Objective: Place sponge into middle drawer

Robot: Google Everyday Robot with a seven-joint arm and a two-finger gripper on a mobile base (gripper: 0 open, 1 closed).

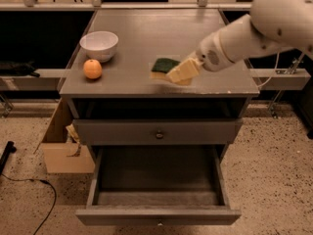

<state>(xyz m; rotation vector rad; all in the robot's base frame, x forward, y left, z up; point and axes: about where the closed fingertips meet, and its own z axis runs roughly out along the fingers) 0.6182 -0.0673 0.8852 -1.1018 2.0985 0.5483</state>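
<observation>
Carry step: gripper (pixel 182 72) holds sponge (pixel 164 65) near worktop (pixel 146 28) front edge. Next — move clear, lower into open middle drawer (pixel 156 180).

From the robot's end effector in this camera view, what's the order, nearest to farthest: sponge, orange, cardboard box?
1. Sponge: held in the end effector, above the cabinet.
2. Orange: same surface, near its left edge.
3. Cardboard box: down low, left of the cabinet.
</observation>
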